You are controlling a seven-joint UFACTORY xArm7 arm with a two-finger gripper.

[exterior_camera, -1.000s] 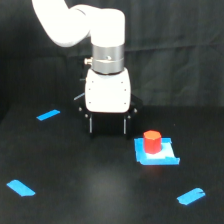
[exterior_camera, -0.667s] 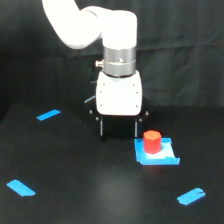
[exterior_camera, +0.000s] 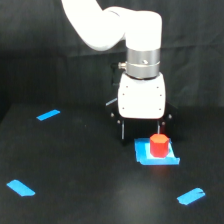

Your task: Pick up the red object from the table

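Your gripper [exterior_camera: 141, 134] is hanging low over the table [exterior_camera: 90, 190], its white body blocking most of the view behind it. Two dark fingers are showing below that body, one [exterior_camera: 122, 131] toward the exterior view's left and the other at the right by the red object, with a wide gap between them, so the hand is standing spread apart and is gripping nothing. The red object [exterior_camera: 159, 145] is sitting upright on the blue patch [exterior_camera: 156, 155], toward the table's right side in the exterior view, and its top is just under the lower right corner of the gripper body. You cannot tell from this angle whether the object is sitting between the fingers or just in front of them. Blue tape strips are lying well apart from it: one [exterior_camera: 48, 114] near the far left, one [exterior_camera: 21, 187] at the near left, one [exterior_camera: 190, 196] at the near right.
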